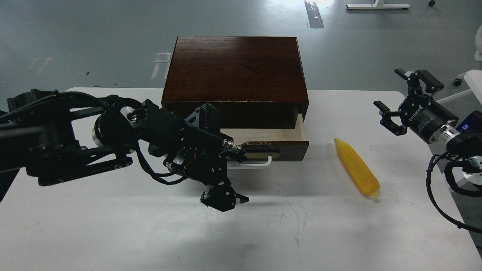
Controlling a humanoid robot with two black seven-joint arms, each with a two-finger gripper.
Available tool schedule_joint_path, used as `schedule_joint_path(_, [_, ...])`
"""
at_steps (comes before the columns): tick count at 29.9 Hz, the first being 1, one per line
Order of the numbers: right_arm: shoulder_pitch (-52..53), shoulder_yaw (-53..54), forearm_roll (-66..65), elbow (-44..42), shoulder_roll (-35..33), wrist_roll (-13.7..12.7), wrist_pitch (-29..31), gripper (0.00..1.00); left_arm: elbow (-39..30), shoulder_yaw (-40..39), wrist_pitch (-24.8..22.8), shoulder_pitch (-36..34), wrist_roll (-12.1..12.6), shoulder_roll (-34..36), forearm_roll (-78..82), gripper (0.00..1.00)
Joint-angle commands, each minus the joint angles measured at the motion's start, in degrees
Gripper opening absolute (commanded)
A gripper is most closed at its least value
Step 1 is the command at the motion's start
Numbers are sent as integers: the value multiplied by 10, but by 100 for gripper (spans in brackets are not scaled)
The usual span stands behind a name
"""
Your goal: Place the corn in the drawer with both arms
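Corn [357,168] lies on the white table [113,233] at about 3 o'clock from the partly open drawer [263,141]. Left gripper [235,171] sits at the drawer's handle [252,164], its grip open. Right gripper [404,99], at 2 o'clock from the corn, hovers spread wide and empty.

Even overhead light, sharp focus, soft shadows under both arms.

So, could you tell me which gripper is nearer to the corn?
Right. The right gripper hovers up and to the right of the corn; the left gripper sits across the table at the drawer handle.
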Motion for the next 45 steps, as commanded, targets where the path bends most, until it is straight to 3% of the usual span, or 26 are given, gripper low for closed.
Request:
schedule_joint_path(1, [2, -3, -4, 2, -2, 0, 0, 99, -12, -54, 0, -1, 0, 22, -98, 99])
schedule_joint_path(6, [13, -2, -116, 7, -26, 0, 0, 99, -2, -119, 0, 8, 0, 74, -383, 99])
schedule_joint_path(11, [26, -2, -264, 18, -37, 0, 0, 99, 39, -126, 0, 41, 0, 120, -677, 99])
schedule_joint_path(15, [56, -5, -428, 40, -56, 0, 0, 99, 86, -126, 22, 91, 0, 159, -912, 99])
schedule_joint_path(20, [96, -17, -589, 47, -68, 0, 0, 99, 135, -136, 22, 155, 0, 178, -1077, 99])
schedule_joint_path(26, [138, -70, -790, 47, -64, 0, 0, 99, 175, -242, 21, 278, 0, 164, -1105, 99])
schedule_joint_path(34, [200, -201, -857, 39, -22, 0, -50, 99, 194, -334, 25, 395, 0, 110, -1097, 99])
schedule_joint_path(45, [200, -263, -857, 1, 31, 0, -66, 98, 210, -350, 29, 419, 8, 77, -1066, 99])
